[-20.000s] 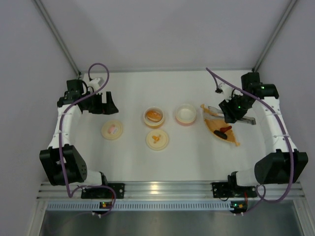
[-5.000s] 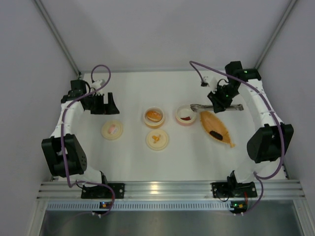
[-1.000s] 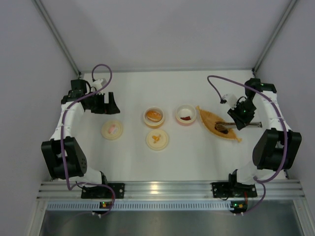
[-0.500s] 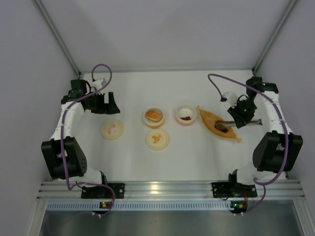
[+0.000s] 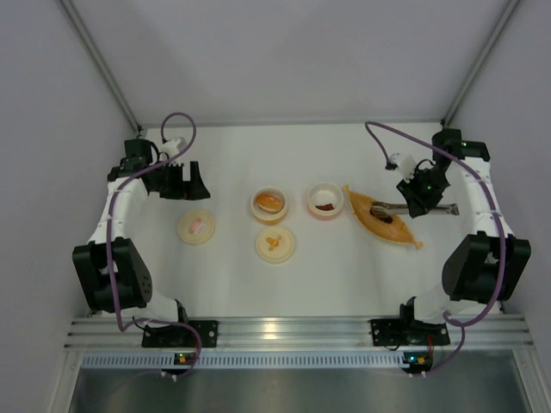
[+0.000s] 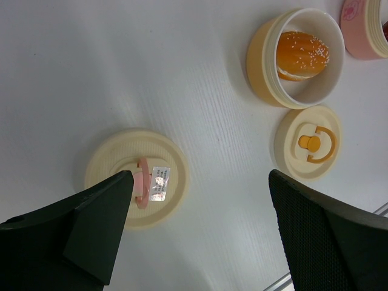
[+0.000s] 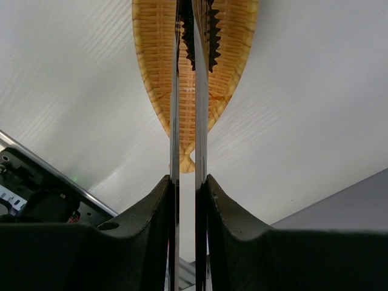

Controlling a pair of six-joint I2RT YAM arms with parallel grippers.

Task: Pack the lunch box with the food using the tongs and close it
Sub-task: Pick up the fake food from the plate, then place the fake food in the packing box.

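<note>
At the upper left of the top view, the left gripper (image 5: 176,182) hangs with its jaws wide apart and holds nothing. Just below it lies the pink-marked lid (image 5: 196,227), off its bowl. Toward the middle, the bun (image 5: 270,203) already sits in the orange bowl (image 5: 253,206), and the orange-marked lid (image 5: 275,243) lies just beside it on the table. Next, the red bit (image 5: 325,206) is in the pink bowl (image 5: 325,187). On the right, the right gripper (image 5: 416,203) is clenched on the tongs (image 5: 396,206). Their tips reach over the tray (image 5: 360,200), where a dark piece (image 5: 385,215) lies.

I judge the task about half done: this piece must go in, and both lids must go on. The right wrist view cuts off the tips, so I cannot tell if they pinch the piece.
</note>
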